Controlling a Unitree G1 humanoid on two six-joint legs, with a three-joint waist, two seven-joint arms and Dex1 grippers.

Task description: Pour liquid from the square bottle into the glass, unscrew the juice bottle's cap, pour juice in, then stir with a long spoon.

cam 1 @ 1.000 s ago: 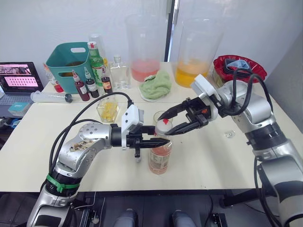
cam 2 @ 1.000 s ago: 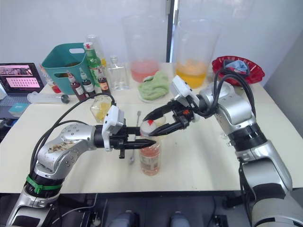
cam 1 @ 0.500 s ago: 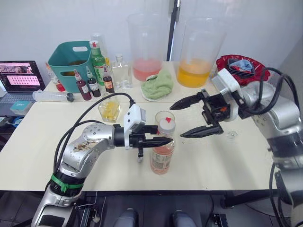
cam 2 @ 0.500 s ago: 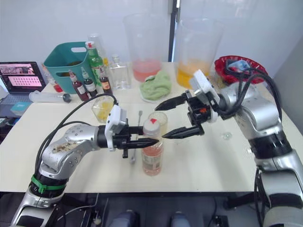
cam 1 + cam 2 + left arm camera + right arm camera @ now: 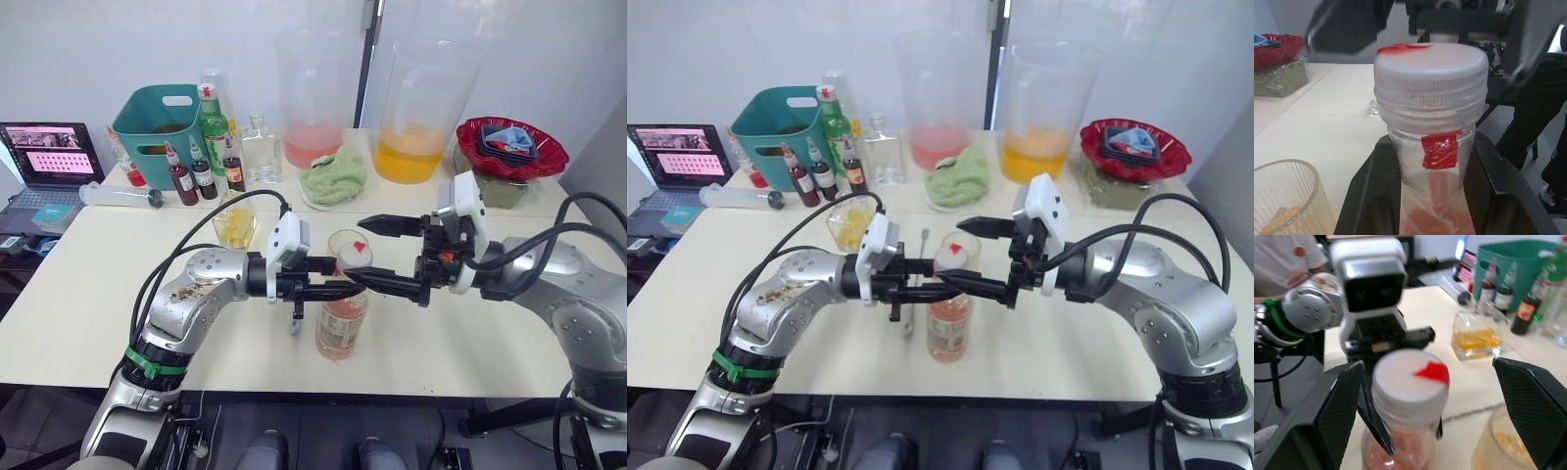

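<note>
The juice bottle [image 5: 341,315] stands upright near the table's front edge, pale pink liquid inside and its white cap [image 5: 352,257] on. My left gripper [image 5: 340,289] is shut on the bottle's neck just under the cap [image 5: 1430,62]. My right gripper [image 5: 353,249] comes in from the right, open, one finger on each side of the cap [image 5: 1406,377] with gaps between. The glass [image 5: 1284,198], holding yellow liquid, stands close behind the bottle. The square bottle [image 5: 235,224] sits further back on the left. The long spoon [image 5: 920,245] lies on the table, partly under my left gripper.
Along the back stand a teal basket [image 5: 162,122], a green bottle [image 5: 213,122], small dark bottles [image 5: 201,176], a clear flask [image 5: 260,152], two big pitchers [image 5: 315,98], a green cloth [image 5: 331,179] and a red bowl [image 5: 511,142]. A laptop [image 5: 44,157] is far left.
My right gripper pulled away to the right, then came back, and its open fingers now sit on both sides of the cap. The left gripper has kept its hold on the bottle.
</note>
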